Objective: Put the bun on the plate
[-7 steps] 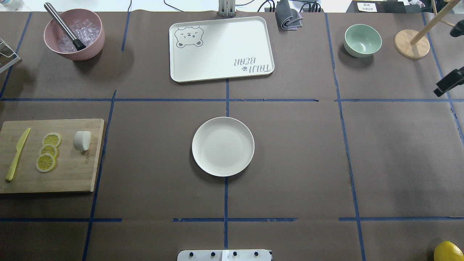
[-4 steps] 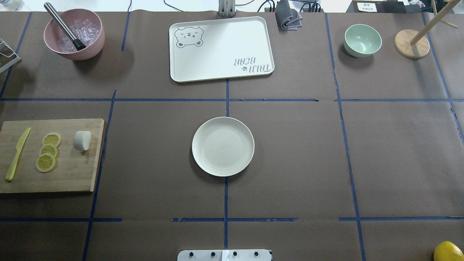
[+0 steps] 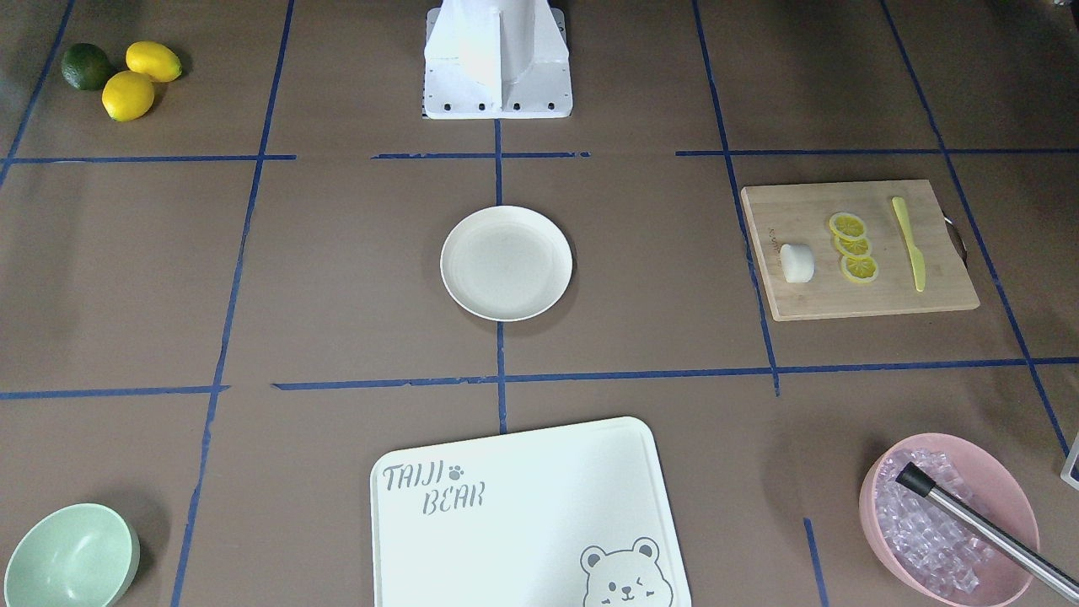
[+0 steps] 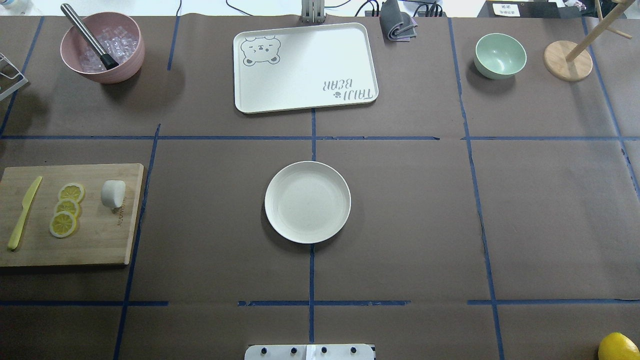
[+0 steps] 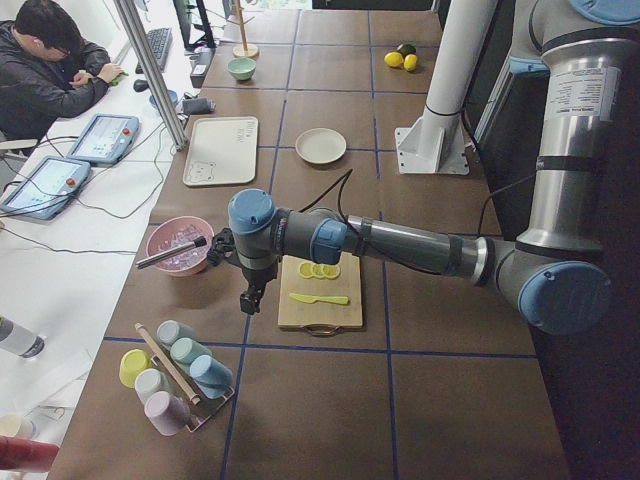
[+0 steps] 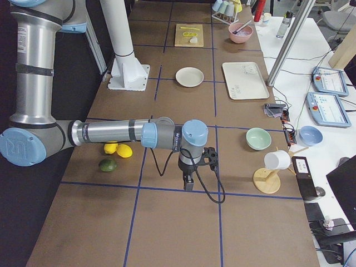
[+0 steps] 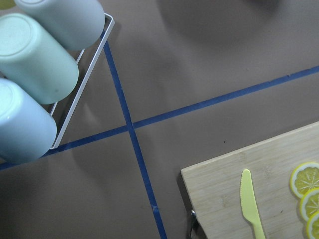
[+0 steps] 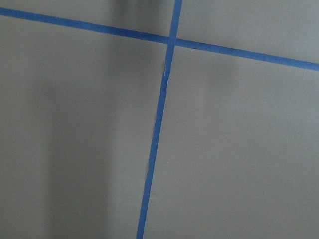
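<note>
Right hand (image 6: 189, 185) withdrawn; matte bun (image 4: 113, 194) unmoved.

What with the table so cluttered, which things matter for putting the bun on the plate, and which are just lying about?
For the job: bun, plate.
Lying about: lemon slices, yellow knife, pink bowl, bear-print tray, green bowl, whole lemons.

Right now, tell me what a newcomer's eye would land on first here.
The empty cream plate sits alone in the middle of the overhead view. On the robot's left, the white bun rests on a wooden cutting board beside three lemon slices. At the far edge lies a large bear-print tray.
</note>
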